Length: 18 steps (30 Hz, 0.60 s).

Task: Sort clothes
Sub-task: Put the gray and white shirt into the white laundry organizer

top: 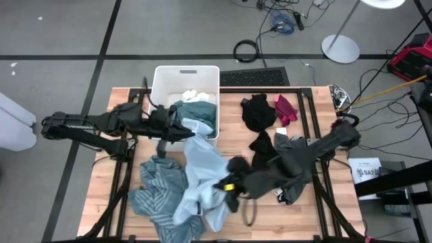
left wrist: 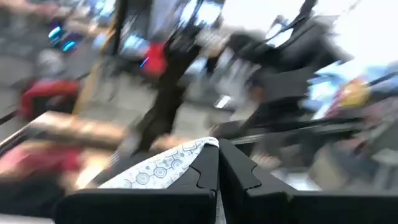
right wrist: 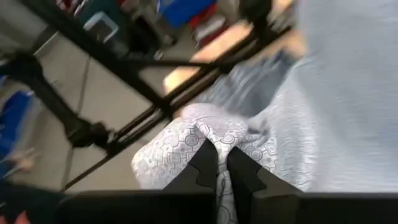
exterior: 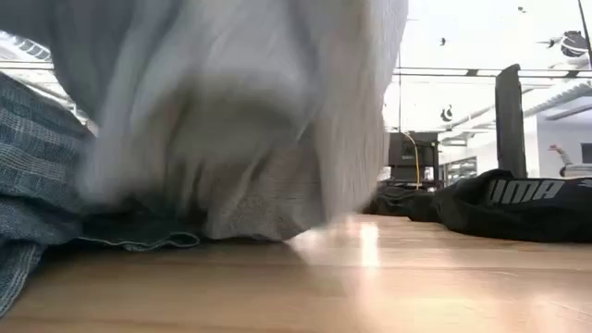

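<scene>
Both end effectors are pinched shut on the same pale blue patterned fabric garment (top: 202,177), which drapes lengthwise from beside the white rectangular plastic bin (top: 165,81) toward the surface's near edge. The left end effector (top: 191,133) holds its far end; the right end effector (top: 227,187) grips its near end. The teal striped cloth (top: 158,191) lies alongside, nearer the left arm.

Overhead view: even, bright light, soft shadows under the arms on the table (top: 270,209). Low view: pale cloth (exterior: 231,111) close up and out of focus; glare patch on the wood beside it. Both wrist views: backgrounds motion-blurred.
</scene>
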Available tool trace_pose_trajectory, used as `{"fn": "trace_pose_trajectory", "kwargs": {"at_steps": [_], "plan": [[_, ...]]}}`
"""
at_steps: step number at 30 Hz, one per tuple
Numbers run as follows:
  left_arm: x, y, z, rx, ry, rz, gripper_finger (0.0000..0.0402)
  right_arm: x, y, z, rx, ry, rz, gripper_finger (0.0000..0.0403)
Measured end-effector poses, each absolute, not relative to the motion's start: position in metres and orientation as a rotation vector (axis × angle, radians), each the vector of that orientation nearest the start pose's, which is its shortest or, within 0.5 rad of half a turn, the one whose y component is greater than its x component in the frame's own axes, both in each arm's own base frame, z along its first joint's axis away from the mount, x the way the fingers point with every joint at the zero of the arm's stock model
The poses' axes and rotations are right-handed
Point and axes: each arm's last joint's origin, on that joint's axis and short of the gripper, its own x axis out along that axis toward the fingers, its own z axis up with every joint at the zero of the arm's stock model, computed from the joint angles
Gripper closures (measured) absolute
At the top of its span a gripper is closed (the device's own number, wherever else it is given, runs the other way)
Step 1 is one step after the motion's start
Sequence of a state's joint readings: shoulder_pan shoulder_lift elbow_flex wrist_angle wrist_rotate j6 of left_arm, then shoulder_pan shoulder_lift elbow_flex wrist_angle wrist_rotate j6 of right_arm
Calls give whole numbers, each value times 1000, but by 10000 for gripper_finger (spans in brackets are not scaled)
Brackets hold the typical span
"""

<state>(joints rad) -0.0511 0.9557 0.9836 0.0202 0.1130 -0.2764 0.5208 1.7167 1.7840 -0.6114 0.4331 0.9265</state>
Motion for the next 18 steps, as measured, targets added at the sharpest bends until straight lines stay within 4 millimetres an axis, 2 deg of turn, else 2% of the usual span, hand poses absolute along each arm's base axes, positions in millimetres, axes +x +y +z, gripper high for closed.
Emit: {"fn": "trace_pose_trajectory", "kwargs": {"at_steps": [4,9,15,18], "plan": [[199,-17,414,-311,-247,-292,397,291,174,423,559,385,-226,402],[187,-15,435,-326,-457,-300,397,237,164,449,421,269,-375,402],[182,-10,439,-387,-517,-166,397,188,133,477,339,49,-615,403],[182,-10,439,-413,-518,-150,397,169,115,488,292,9,-669,403]]}}
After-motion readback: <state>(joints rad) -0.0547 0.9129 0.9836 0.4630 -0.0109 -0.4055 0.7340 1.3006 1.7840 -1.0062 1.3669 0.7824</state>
